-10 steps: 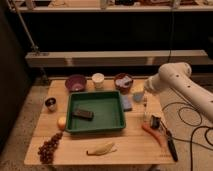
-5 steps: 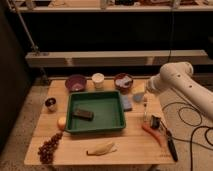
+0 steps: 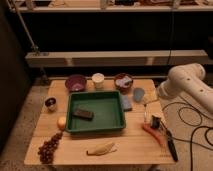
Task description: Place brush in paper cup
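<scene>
Tool [image 3: 155, 121] hangs spread by the brush [image 3: 170, 143], far from the paper cup [image 3: 98, 80]; tray [image 3: 94, 129] holds a dark block [image 3: 82, 114].

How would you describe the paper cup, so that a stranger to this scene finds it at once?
On the wooden table, away from the robot's claw at the right edge, look behind the green plastic tray. The plain cylindrical paper cup stands in the back row between a purple bowl and a brown bowl; it alone is cream-white.
</scene>
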`<action>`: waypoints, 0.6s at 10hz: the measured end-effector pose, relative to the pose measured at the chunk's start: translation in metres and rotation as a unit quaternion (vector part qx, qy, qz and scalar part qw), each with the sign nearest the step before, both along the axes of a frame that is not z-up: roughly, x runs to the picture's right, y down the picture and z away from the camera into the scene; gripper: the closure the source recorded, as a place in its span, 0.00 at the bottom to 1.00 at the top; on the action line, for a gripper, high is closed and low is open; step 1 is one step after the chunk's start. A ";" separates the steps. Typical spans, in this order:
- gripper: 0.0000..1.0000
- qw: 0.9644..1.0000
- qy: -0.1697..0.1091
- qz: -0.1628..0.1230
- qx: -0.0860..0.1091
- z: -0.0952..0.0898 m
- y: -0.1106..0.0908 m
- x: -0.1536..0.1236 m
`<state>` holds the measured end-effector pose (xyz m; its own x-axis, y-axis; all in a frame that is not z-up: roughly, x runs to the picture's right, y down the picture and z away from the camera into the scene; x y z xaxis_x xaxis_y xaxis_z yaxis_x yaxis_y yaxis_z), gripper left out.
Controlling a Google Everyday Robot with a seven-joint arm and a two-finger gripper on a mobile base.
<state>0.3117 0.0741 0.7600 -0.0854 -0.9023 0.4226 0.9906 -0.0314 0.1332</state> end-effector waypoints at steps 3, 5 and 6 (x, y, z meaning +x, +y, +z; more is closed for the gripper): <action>0.20 1.000 -0.001 0.011 -0.028 -0.022 0.071 0.053; 0.20 0.998 -0.008 0.007 -0.054 -0.015 0.120 0.067; 0.20 0.998 -0.010 0.007 -0.061 -0.013 0.130 0.070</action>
<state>0.3812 0.2038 0.7473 -0.0824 -0.8453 0.5279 0.9881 -0.0001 0.1541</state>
